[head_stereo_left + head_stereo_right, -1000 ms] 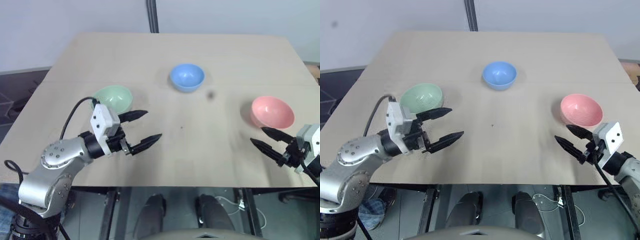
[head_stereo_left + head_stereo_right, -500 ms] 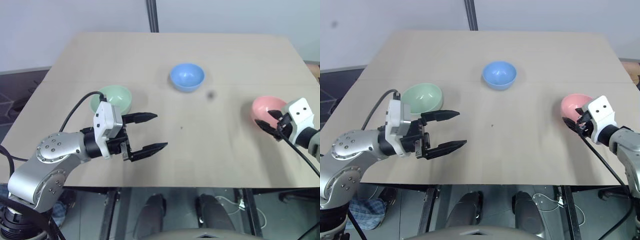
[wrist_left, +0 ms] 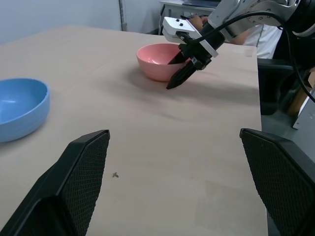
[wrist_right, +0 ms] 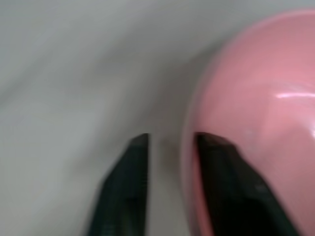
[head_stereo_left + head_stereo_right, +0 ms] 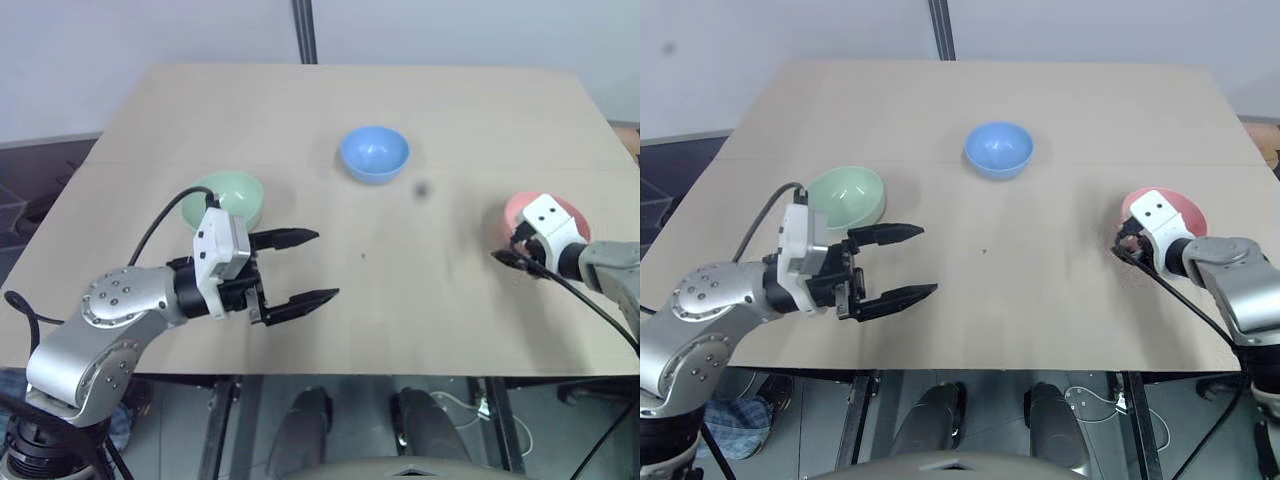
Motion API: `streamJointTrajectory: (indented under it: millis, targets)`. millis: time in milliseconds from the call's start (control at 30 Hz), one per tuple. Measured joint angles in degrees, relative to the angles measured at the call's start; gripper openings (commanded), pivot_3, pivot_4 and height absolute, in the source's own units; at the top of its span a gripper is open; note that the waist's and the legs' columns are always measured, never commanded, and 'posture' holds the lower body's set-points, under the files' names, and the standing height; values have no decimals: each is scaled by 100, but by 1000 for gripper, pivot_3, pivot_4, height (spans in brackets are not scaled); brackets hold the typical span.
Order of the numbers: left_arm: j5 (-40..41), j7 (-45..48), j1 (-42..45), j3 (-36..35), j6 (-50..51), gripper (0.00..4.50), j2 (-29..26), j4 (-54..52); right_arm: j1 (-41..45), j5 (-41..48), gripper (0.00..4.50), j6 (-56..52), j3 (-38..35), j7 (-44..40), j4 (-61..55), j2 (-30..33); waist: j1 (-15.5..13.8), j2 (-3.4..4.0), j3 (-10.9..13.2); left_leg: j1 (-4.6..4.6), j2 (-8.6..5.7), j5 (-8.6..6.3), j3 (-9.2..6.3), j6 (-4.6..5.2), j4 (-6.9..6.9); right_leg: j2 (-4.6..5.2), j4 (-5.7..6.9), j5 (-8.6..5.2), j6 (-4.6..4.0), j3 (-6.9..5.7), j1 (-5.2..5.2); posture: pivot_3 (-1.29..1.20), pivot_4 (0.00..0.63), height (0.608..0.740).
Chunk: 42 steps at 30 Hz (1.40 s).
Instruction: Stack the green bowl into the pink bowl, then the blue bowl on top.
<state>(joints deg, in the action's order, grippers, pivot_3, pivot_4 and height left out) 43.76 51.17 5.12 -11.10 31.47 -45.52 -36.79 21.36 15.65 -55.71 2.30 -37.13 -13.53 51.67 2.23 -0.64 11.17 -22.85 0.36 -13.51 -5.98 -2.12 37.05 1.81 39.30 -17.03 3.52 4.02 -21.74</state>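
Observation:
The pink bowl (image 5: pixel 576 213) stands at the table's right. My right gripper (image 5: pixel 1126 245) tilts down onto its near left rim and is closing on it, one finger inside the bowl and one outside; the right wrist view shows the rim (image 4: pixel 189 147) between the fingers. The green bowl (image 5: pixel 226 196) rests at the left, just behind my left gripper (image 5: pixel 325 265), which is open, holds nothing and points level to the right. Further back in the middle sits the blue bowl (image 5: pixel 374 153). The left wrist view takes in the blue bowl (image 3: pixel 19 110), the pink bowl (image 3: pixel 155 61) and the right gripper (image 3: pixel 178 69).
All three bowls sit apart on a light wooden table (image 5: pixel 300 110). A dark pole (image 5: pixel 305 30) rises behind its far edge. A small dark mark (image 5: pixel 421 188) lies right of the blue bowl. A person in a white shirt (image 3: pixel 263 39) sits beyond the table's right side.
My right gripper went forward from the table's front edge to the pink bowl, tipped downward and began closing on its rim. The left gripper stayed open, about where it was.

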Motion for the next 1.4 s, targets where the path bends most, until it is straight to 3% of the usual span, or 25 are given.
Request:
streamJointTrajectory:
  millis: [333,467,667,833,867,967,1067,1300,1400]
  targets:
    - [-83,-21,-76,11,-47,4500,26,0,261,-75,27,205,482,-565,-664,182,31,4,3,2,4,0,2,0,-4,-2,0,0,0,-1,-3,0,150,740]
    - [-84,-11,-66,41,-51,4500,26,9,680,-56,27,324,989,-732,-1414,-39,14,5,4,-2,4,0,-5,0,-7,-2,-2,0,0,-7,-6,0,150,740]
    - [-136,93,23,172,-78,4500,26,135,1514,-620,27,204,2511,-608,-1708,-838,8,4,4,-8,2,0,-11,0,-11,0,-19,1,0,-13,-6,0,150,740]
    - [-146,104,81,217,-78,4500,23,153,1707,-748,27,14,2925,-510,-1774,-1368,2,4,4,-13,0,0,-20,-1,-26,5,-34,1,-1,-21,-6,0,150,740]
    - [-147,103,98,217,-78,4500,20,154,1717,-758,27,-23,2949,-493,-1774,-1430,3,3,4,-13,-1,0,-21,-1,-29,6,-35,2,-1,-22,-7,0,150,740]
    - [-149,99,127,217,-75,4500,10,166,1717,-809,867,-40,2955,-453,-1774,-1497,4,4,4,-13,-2,0,-22,-1,-35,7,-35,1,-1,-24,-9,0,150,740]
    - [-149,97,146,216,-72,4500,-3,207,1716,-837,2113,-46,2940,-446,-1774,-1498,9,4,4,-11,-2,0,-22,-1,-38,7,-34,1,-1,-24,-9,0,150,740]
    - [-150,71,186,217,-59,4500,-6,215,1642,-424,2113,-653,2141,-531,-2050,-1461,2,4,4,-11,-2,0,-24,-1,-40,7,-34,2,-1,-26,-9,0,150,740]
    - [-154,28,200,218,-57,4500,-7,221,1406,155,2113,-997,1299,-791,-2428,-1341,-16,4,4,-15,-5,0,-27,0,-40,10,-37,2,-1,-29,-8,0,150,740]
